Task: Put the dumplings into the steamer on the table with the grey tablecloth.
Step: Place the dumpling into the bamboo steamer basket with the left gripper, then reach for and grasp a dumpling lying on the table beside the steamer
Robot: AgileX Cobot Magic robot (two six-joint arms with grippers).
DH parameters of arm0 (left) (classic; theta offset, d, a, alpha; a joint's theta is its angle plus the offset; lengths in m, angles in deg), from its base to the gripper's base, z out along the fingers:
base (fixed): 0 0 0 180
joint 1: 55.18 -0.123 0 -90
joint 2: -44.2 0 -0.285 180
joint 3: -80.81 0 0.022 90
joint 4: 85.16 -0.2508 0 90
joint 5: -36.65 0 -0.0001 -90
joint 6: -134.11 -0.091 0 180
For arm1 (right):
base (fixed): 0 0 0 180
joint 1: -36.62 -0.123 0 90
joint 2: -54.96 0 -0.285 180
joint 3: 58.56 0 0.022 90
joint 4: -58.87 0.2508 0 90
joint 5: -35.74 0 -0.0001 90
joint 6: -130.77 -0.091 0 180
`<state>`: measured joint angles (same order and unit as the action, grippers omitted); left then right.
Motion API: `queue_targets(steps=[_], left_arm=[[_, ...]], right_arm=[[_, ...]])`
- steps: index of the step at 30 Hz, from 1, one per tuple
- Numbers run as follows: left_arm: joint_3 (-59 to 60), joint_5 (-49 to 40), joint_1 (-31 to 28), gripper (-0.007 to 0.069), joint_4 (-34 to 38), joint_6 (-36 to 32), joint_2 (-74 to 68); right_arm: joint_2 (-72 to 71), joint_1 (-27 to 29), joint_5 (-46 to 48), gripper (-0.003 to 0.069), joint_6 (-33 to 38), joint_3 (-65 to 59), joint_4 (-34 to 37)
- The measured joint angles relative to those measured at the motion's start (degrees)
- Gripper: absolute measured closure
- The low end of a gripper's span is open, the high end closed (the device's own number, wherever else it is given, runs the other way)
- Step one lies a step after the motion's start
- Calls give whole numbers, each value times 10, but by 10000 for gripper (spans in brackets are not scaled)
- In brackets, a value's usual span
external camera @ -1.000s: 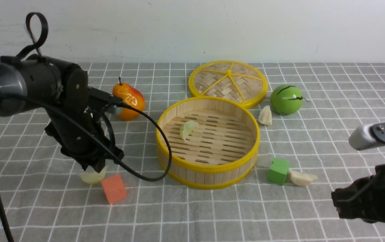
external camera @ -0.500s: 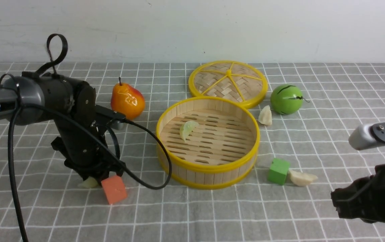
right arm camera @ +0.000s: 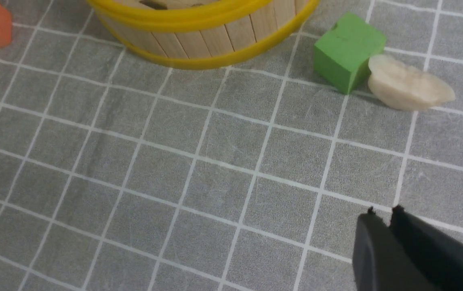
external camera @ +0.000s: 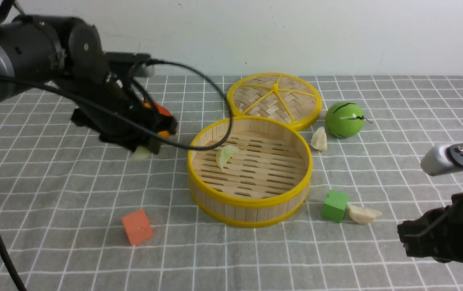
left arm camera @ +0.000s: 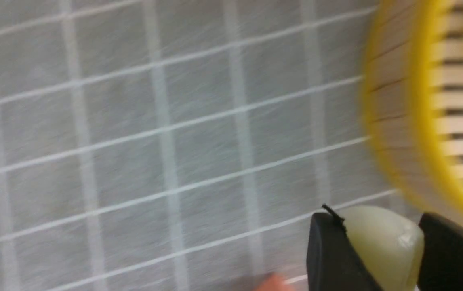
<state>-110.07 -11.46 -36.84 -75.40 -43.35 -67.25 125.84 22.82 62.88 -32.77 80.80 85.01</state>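
Grey checked tablecloth (external camera: 53, 182) is covering the whole surface. At the upper left of the front frame the black left arm (external camera: 33, 60) is extending in from the edge, with its wrist tilting down toward the right. Its left gripper (external camera: 147, 146) is clamping a pale greenish crescent dumpling (left arm camera: 377, 238) across the plump belly. The dumpling is apparently hanging clear of the cloth, just left of the round bamboo steamer with yellow rims (external camera: 251, 202). A second greenish dumpling (external camera: 226, 155) is lying on the steamer's slats. Right of the steamer, one creamy white dumpling (external camera: 319, 139) is sitting near the back rim, and another white dumpling (external camera: 363, 214) is resting right against a green cube (external camera: 334, 205). These toys are looking light, smooth and probably slippery, so pinching the thick middle rather than the thin pleated edge seems safest. At the lower right the right gripper (right arm camera: 381, 218) is hovering low, jaws together, holding nothing.
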Motion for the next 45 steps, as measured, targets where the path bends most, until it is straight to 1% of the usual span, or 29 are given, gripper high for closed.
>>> queue_targets(steps=[1,2,3,4,6,11,20,21,22,23,27,28,30,34,35,38,40,43,44,45], left_arm=[[-2,3,3,370,6,-1,-1],[-14,25,31,370,54,-9,-15],[-15,28,34,370,58,-9,-17],[-20,48,52,370,80,-12,-35],[-26,65,68,370,92,-13,-64],[-40,80,76,370,94,-14,-133],[-45,125,76,366,95,-20,-164],[-45,126,76,351,93,-22,-165],[-45,126,76,319,92,-25,-166],[-45,126,76,307,92,-25,-166],[-45,132,76,162,88,-25,-168],[-46,132,76,156,86,-25,-168],[-51,132,76,108,74,-25,-167],[-86,100,76,88,55,-25,-149],[-96,88,76,87,53,-25,-142],[-135,35,76,98,45,-25,-109],[-163,-15,76,131,34,-20,-82],[-199,-132,76,228,9,-17,-32],[-199,-132,76,228,9,-17,-32],[-204,-198,76,314,-3,-25,6]], right_arm=[[1,0,0,602,0,0,0],[7,0,-1,599,0,1,0],[7,0,-1,599,0,1,0],[11,0,-1,596,0,1,1],[15,0,-1,596,0,1,2],[16,0,1,590,0,1,2],[16,0,1,583,0,1,2],[16,0,1,583,0,1,2],[16,0,1,583,1,1,2],[16,0,1,582,1,1,2],[16,0,-2,575,2,1,2],[16,0,-2,575,2,1,2],[16,0,-2,571,3,1,2],[17,0,31,547,4,22,-7],[19,0,40,536,4,32,-8],[37,0,76,473,-9,87,-10],[59,0,93,421,-17,127,-10],[128,0,96,329,-22,198,-10],[128,0,96,329,-22,198,-10],[176,0,78,290,-28,233,-12]])
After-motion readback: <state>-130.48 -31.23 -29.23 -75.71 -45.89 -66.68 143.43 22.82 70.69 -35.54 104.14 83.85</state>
